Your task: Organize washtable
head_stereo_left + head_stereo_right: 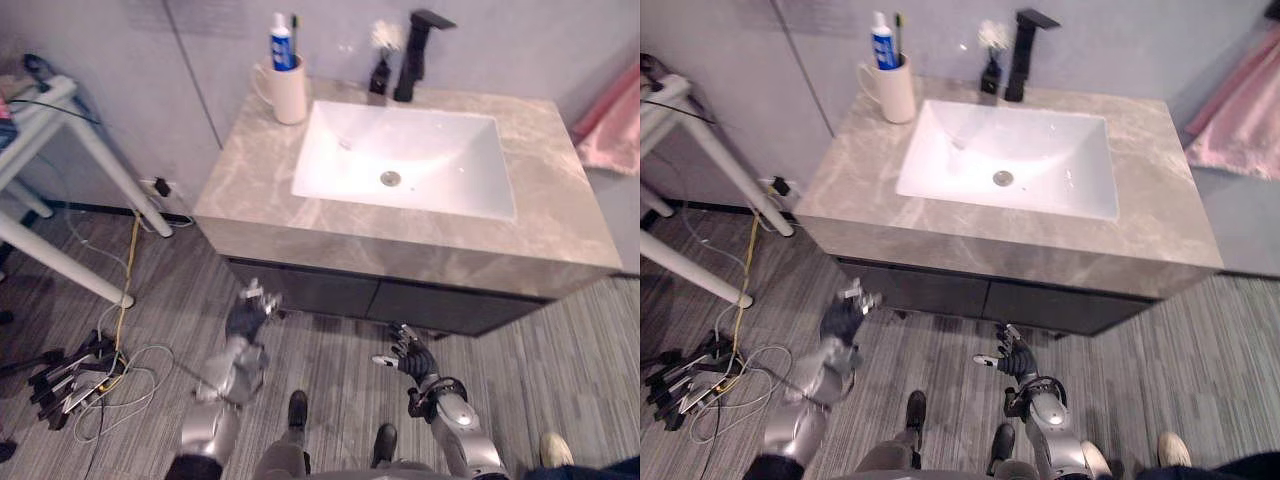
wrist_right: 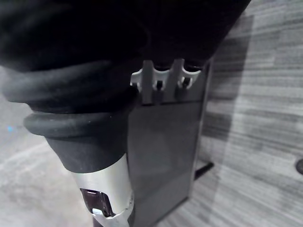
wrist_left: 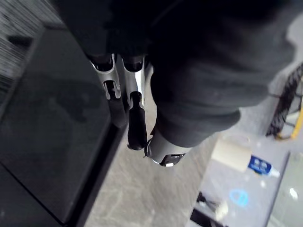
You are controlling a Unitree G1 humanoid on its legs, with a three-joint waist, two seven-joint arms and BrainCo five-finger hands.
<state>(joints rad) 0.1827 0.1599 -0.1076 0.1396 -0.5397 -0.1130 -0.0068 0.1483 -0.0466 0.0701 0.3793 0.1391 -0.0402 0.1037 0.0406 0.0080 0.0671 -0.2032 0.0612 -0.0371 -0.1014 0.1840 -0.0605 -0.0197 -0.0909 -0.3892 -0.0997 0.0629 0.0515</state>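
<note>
The marble washtable [image 1: 250, 185] holds a white sink [image 1: 440, 150] with a black faucet [image 1: 415, 55] at its back. Beside the faucet stands a small dark bottle [image 1: 379, 76] topped with white flowers. At the back left corner a cream mug [image 1: 288, 92] holds a blue-and-white toothpaste tube [image 1: 282, 46] and a toothbrush [image 1: 295, 28]. Both hands hang low in front of the dark cabinet [image 1: 330, 290], well below the counter. My left hand [image 1: 248, 315] is open and holds nothing. My right hand [image 1: 408, 352] is open with its fingers spread, also holding nothing.
A white table [image 1: 60, 125] on slanted legs stands at the left. Below it, cables and a power strip [image 1: 75, 385] lie on the floor. A pink towel [image 1: 612, 125] hangs at the right. A person's light shoe [image 1: 553, 448] shows at the lower right.
</note>
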